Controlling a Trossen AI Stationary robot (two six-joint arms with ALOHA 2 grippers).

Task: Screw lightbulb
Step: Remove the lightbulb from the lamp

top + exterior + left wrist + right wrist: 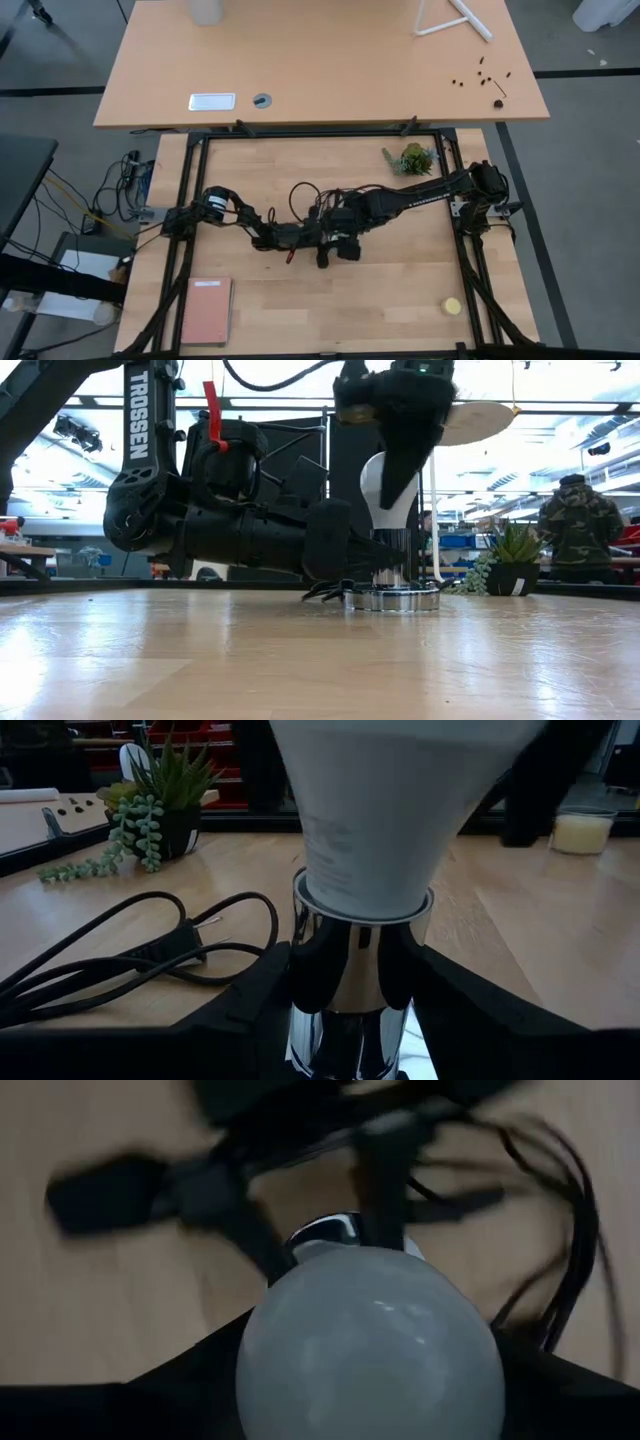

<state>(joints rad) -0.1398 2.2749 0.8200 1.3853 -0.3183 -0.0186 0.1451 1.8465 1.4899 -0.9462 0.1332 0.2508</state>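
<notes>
The white lightbulb (378, 495) stands upright with its narrow end in the chrome socket (392, 572), whose round base (392, 599) rests on the wooden table. My right gripper (402, 465) comes down from above and is shut on the bulb's globe (370, 1350). My left gripper (355, 1015) lies level, low over the table, shut on the socket. In the high view both grippers meet at mid-table (335, 240) and hide the bulb. My left gripper pinches the socket's chrome stem (350, 970) between its two fingers (250, 1015), just below the bulb's neck. The fingers come in level, across the upright stem. The socket stands upright with its base on the table. My right gripper holds the bulb's round globe (300, 1330) between its two fingers (180, 1395), one on either side. The fingers point steeply down from above. The bulb stands upright, its narrow end in the socket.
The socket's black cord and plug (150, 955) lie looped on the table beside it. A potted succulent (412, 158) stands at the far right, a yellow candle in a glass jar at the near right, a pink notebook (207, 310) at the near left. A person (580, 525) stands beyond the table.
</notes>
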